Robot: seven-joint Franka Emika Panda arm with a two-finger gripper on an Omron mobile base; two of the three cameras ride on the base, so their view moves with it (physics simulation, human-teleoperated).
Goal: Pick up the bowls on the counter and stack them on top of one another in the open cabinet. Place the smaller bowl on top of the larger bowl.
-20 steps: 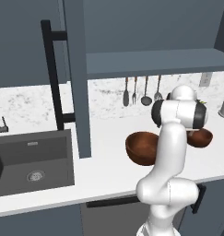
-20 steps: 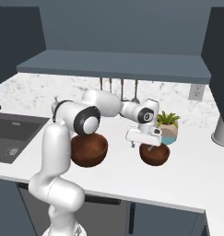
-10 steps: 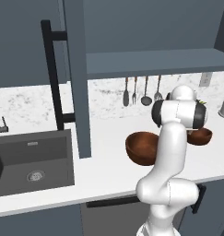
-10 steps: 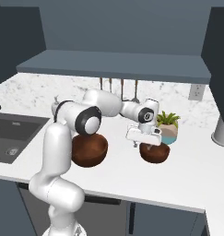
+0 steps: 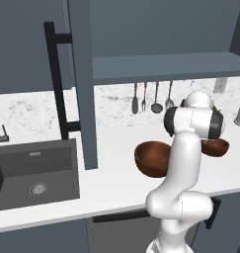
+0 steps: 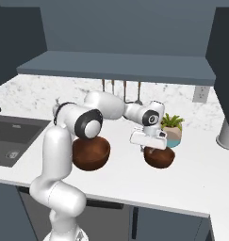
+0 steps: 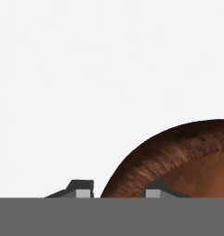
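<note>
Your gripper (image 7: pixel 114 190) stands open astride the smaller bowl's (image 6: pixel 159 156) rim, one fingertip on each side, on the counter (image 6: pixel 191 181) right of the larger bowl (image 6: pixel 90 153).

On the tabletop (image 6: pixel 191 179), the larger bowl (image 6: pixel 91 153) sits left of the smaller bowl (image 6: pixel 159 157), the two apart. A potted plant (image 6: pixel 171 129) stands just behind the smaller bowl, near the back wall. The sink (image 5: pixel 35 173) lies well to the left of both bowls. The cabinet (image 5: pixel 161 66) shelf runs above them, utensils (image 5: pixel 152 97) hanging beneath it. The gripper (image 6: pixel 148 144) is over the smaller bowl's left rim.
</note>
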